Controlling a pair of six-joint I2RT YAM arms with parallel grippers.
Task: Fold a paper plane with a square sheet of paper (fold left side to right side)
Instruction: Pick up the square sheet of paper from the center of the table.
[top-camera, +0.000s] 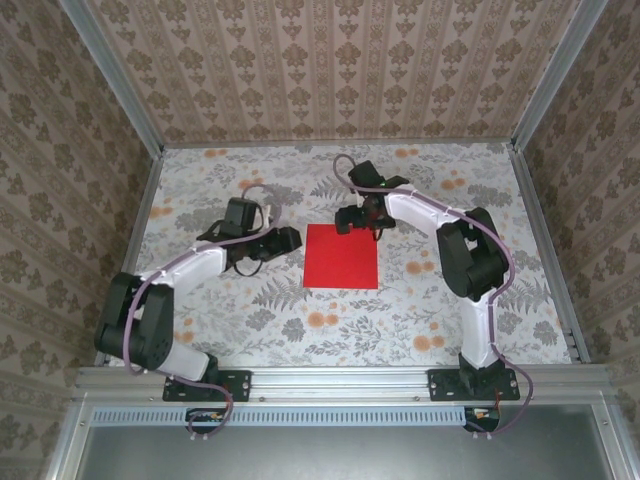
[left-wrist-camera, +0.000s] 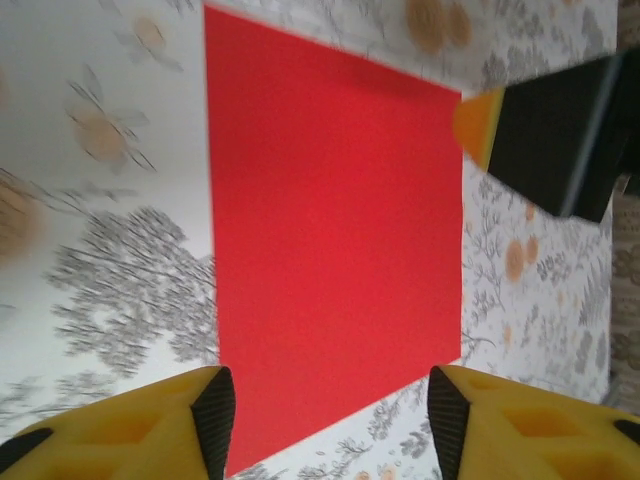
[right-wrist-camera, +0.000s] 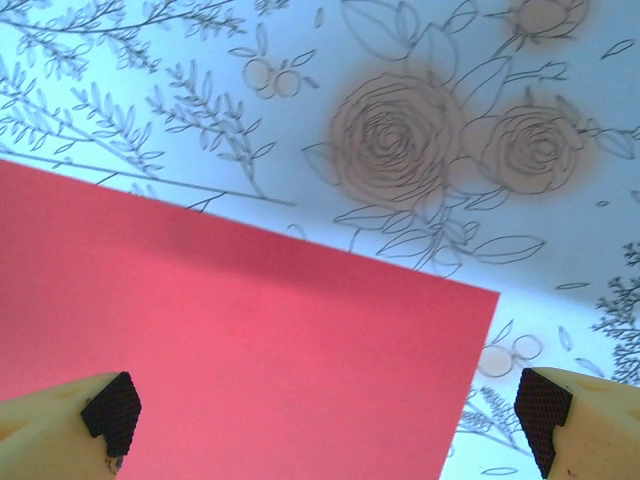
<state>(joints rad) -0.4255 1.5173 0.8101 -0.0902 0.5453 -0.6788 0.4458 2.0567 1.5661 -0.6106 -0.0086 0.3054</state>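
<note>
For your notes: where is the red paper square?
Top view: the red paper square lies flat centrally, left hand beside its left edge, right hand at its far edge.

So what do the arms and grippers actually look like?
The left arm and right arm have white links, bulky black joints and black bases, with a thin lilac cable running along each. The left gripper and right gripper have yellow fingers tipped with black pads.
</note>
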